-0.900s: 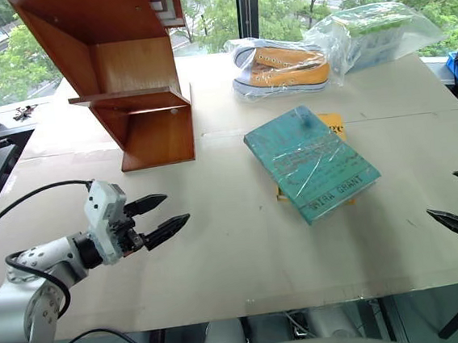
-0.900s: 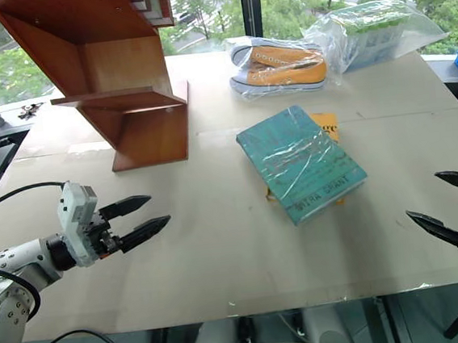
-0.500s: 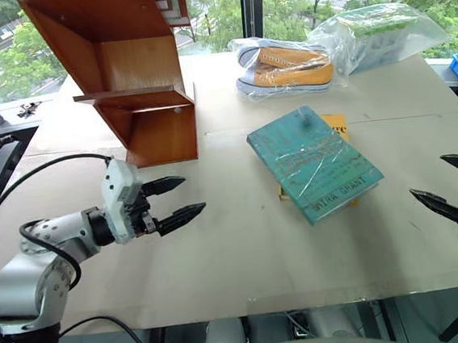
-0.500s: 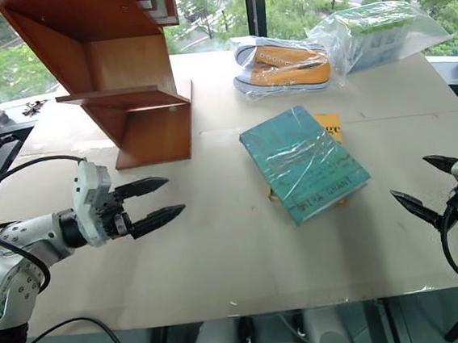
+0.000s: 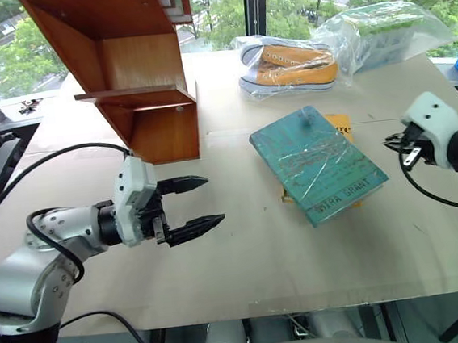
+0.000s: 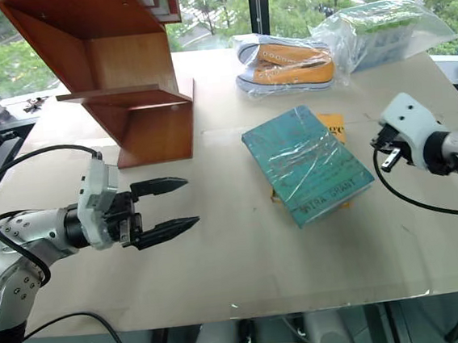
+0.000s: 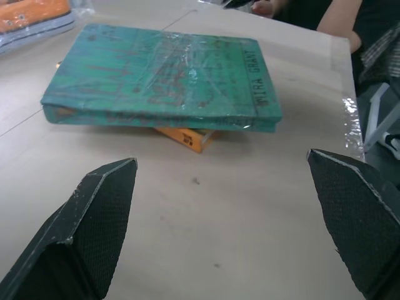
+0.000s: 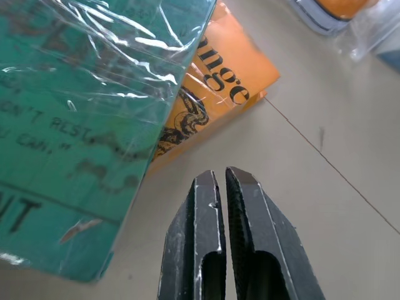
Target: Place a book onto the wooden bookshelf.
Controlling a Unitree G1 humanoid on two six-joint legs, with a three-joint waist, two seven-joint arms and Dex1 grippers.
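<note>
— Behind the table [image 5: 245, 251], what can you make out?
— Windows with green trees beyond. The bookshelf [image 5: 126, 76] stands at the far left of the table, and its top is cut off by the frame, so whatever sits up there (a sliver of red and white) can't be read.

— And the book [image 5: 317, 161]?
— It lies flat mid-table, right of centre, teal under shiny wrap, well apart from the bookshelf. It rests on an orange book [image 8: 215, 100], which is mostly hidden; only a corner and a few letters of its title show.

— Anything bagged?
— Two clear bags at the far edge. One holds a pair of orange sneakers [image 5: 293, 64]; the other bag [image 5: 382, 31] holds something green and white that I can't identify through the plastic.

— The end effectors?
— The left end effector [image 5: 191, 202] hovers over bare table, left of the book, pointing toward it with fingers spread wide and holding nothing. The right end effector [image 8: 225, 181] sits just right of the books, fingers pressed together and empty, tips above the table beside the orange corner.

— Anyone else?
— A person's hand [image 7: 265, 7], partly cut off, shows at the table's far side in the left wrist view.
</note>
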